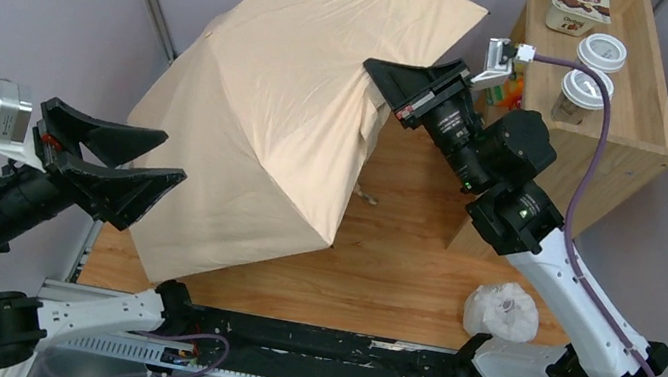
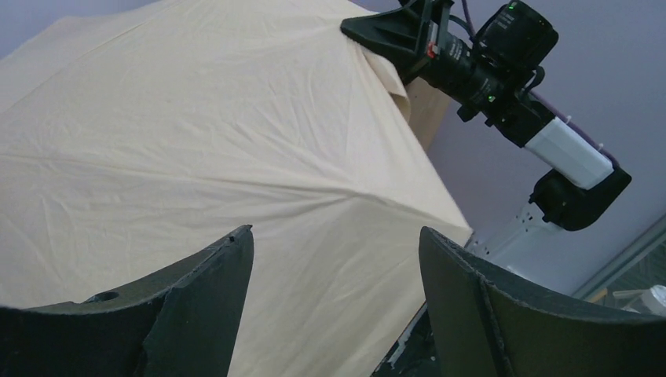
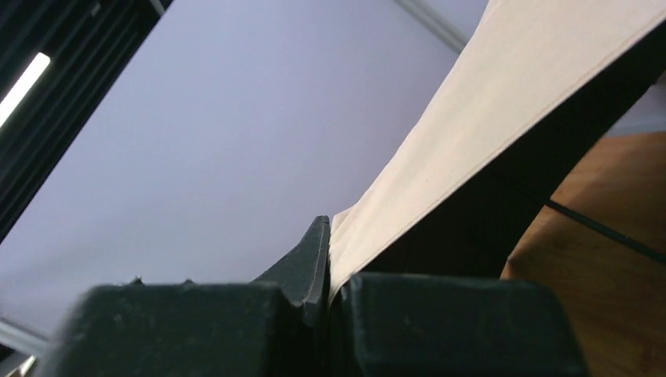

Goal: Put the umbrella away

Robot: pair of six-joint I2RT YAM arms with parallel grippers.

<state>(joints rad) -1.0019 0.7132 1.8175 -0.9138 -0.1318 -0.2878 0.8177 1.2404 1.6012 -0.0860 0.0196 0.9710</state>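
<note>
Pinches the 1 o'clock edge of an open pale beige fabric umbrella (image 1: 269, 128) with the right end effector (image 1: 376, 74) pressed together. Holds the left end effector (image 1: 173, 155) spread wide at 9 o'clock, just beside the umbrella, which covers the brown wooden surface (image 1: 421, 253) from centre to 10 o'clock.

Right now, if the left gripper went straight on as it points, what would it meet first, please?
Probably the umbrella: its open cream canopy fills the view ahead of the open left gripper, though the gap between them is hard to judge.
</note>
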